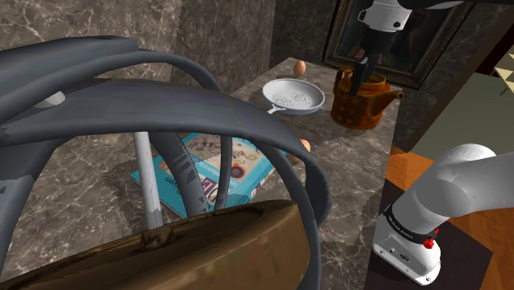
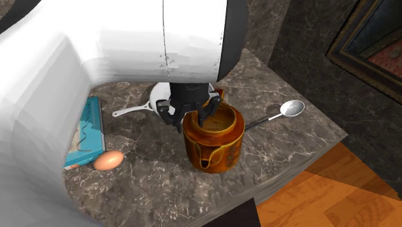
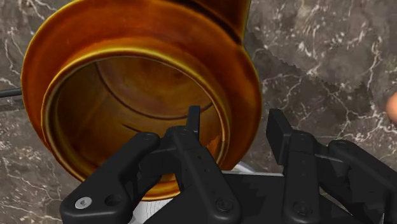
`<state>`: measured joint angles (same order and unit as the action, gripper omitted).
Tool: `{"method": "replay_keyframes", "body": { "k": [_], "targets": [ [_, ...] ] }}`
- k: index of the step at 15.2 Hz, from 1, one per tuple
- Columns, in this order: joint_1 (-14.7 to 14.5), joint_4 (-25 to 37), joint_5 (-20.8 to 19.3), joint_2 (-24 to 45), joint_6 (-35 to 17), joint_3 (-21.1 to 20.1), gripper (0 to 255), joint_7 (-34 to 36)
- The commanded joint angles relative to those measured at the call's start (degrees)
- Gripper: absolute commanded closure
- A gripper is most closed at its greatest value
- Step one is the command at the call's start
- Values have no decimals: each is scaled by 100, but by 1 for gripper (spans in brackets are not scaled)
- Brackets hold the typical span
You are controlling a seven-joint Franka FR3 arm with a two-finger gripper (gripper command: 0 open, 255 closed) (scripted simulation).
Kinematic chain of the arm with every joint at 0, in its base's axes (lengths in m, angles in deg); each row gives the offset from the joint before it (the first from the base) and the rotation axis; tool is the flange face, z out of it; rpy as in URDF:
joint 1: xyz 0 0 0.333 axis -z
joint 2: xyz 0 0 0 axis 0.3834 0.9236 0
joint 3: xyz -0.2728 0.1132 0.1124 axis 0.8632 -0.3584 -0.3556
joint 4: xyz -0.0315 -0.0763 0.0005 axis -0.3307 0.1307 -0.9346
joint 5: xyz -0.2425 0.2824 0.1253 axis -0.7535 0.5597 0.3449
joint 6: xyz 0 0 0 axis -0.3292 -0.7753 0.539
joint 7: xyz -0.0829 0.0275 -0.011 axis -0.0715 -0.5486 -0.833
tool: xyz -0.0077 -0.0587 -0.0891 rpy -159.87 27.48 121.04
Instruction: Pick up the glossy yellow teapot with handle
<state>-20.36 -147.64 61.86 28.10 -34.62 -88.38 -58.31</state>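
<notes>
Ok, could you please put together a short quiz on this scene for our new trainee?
1. Multiple choice: how do the fingers of the gripper stand at the teapot? A) both inside its opening; B) apart, one inside the opening and one outside the rim; C) shut together above it.
2. True or false: an egg lies on the counter beside the blue book.
3. Fill in: on the teapot's side away from that egg lies a ____.
Key: 1 B; 2 true; 3 spoon.
</notes>
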Motion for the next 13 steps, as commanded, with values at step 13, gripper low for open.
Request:
{"method": "replay_keyframes", "body": {
  "k": [13],
  "targets": [
    [-7, 1156, 1, 269, 876, 4, 255, 25]
  ]
}}
